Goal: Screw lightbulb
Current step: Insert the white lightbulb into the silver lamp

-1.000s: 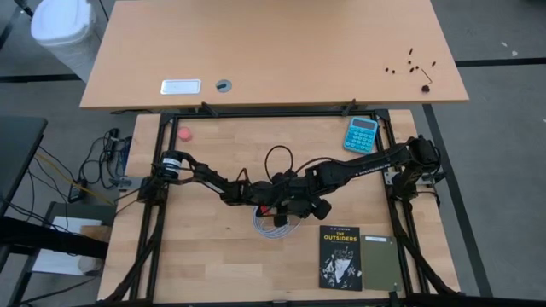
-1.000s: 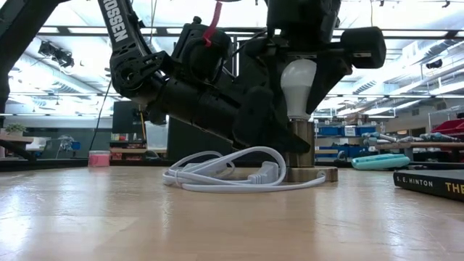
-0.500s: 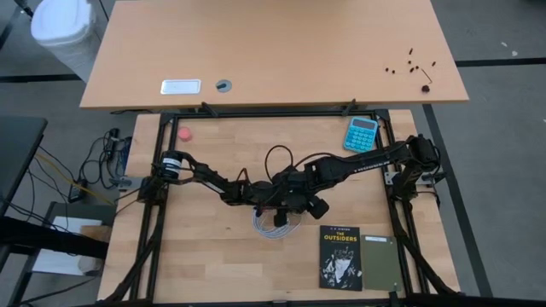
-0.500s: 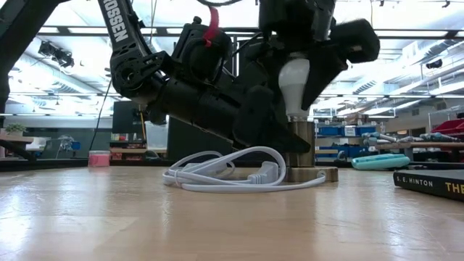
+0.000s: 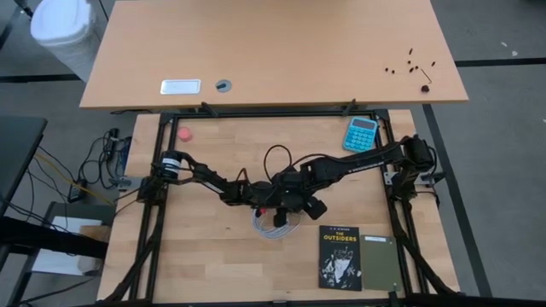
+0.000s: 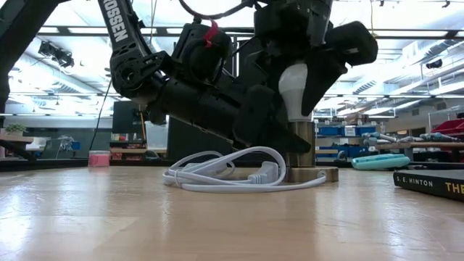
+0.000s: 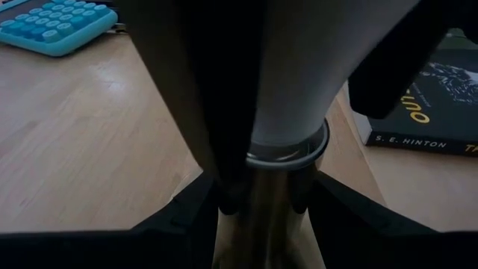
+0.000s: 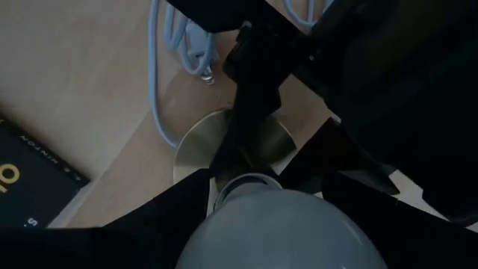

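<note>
The white lightbulb (image 6: 293, 88) stands upright with its screw base in the silvery socket (image 6: 303, 145), whose round foot (image 6: 313, 175) rests on the table. My right gripper (image 8: 261, 224) comes down from above and is shut on the bulb. My left gripper (image 7: 265, 224) reaches in low from the table's left and is shut on the socket's post. In the high view both grippers (image 5: 286, 198) meet at the table's middle and hide bulb and socket. The coiled white cable (image 6: 225, 172) lies beside the socket's foot. My left gripper pinches the socket's upright metal post (image 7: 265, 213) between its two fingers, just under the rim. The fingers come nearly level from the table's left and lie across the post. The socket stands upright with its foot on the table. My right gripper pinches the bulb's white globe (image 8: 276, 235) between its two fingers (image 6: 330, 69), which point steeply down from above. The bulb stands upright, its base in the socket's mouth (image 7: 287, 153).
A black book (image 5: 340, 256) with a green one (image 5: 380, 263) beside it lies near the front right. A blue calculator (image 5: 361, 134) sits at the back right, a small pink object (image 5: 183, 133) at the back left. A larger table (image 5: 273, 51) stands beyond.
My right gripper has rolled about the bulb's upright axis while staying shut on it, and has shifted slightly. The bulb stays upright in the socket. My left gripper and the socket have kept still.
</note>
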Tool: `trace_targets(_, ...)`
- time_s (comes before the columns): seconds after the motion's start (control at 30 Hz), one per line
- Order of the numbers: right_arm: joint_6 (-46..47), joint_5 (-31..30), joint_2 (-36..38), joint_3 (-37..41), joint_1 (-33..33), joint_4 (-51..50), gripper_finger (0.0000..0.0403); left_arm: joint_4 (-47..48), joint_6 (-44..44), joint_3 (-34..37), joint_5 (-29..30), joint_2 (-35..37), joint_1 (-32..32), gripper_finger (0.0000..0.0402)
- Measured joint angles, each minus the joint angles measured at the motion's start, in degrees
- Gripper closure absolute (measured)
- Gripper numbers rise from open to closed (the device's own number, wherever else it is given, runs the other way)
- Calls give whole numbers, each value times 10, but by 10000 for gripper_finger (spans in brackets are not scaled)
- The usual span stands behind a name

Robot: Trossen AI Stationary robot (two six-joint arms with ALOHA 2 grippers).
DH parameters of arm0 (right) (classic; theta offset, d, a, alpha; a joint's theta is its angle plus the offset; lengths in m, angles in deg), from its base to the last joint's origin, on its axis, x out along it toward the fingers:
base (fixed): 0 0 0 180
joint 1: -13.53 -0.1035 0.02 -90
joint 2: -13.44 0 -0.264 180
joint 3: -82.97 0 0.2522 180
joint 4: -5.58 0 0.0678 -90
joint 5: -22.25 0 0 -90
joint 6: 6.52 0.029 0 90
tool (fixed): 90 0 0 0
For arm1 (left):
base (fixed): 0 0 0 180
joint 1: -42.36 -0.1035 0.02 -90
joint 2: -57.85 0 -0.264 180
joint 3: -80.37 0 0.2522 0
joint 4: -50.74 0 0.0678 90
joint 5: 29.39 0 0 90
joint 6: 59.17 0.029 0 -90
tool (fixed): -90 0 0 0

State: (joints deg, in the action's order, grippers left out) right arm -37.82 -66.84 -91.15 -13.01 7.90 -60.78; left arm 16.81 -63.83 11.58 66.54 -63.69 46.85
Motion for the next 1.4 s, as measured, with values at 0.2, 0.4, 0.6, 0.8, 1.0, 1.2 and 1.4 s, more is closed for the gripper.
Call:
trace_targets(0.2, 37, 4, 0, 0, 13, -5, 141, -2, -1, 0, 0, 0, 0, 224)
trace_targets(0.4, 105, 4, 0, 0, 19, -3, 140, -1, -5, 0, 21, 0, 0, 224)
trace_targets(0.6, 175, -15, 0, 1, 19, 0, 139, -2, -18, 0, 43, 0, 1, 224)
trace_targets(0.8, 271, -36, -1, 1, 19, 3, 138, -3, -36, 0, 63, 0, 1, 224)
trace_targets(1.0, 381, -49, -1, 2, 24, 7, 139, -3, -48, 1, 76, 0, 1, 224)
trace_targets(1.2, 505, -61, -1, 2, 24, 13, 135, -3, -51, 1, 77, 0, 1, 223)
trace_targets(1.4, 611, -65, -1, 2, 25, 10, 141, -2, -64, 1, 77, 0, 1, 223)
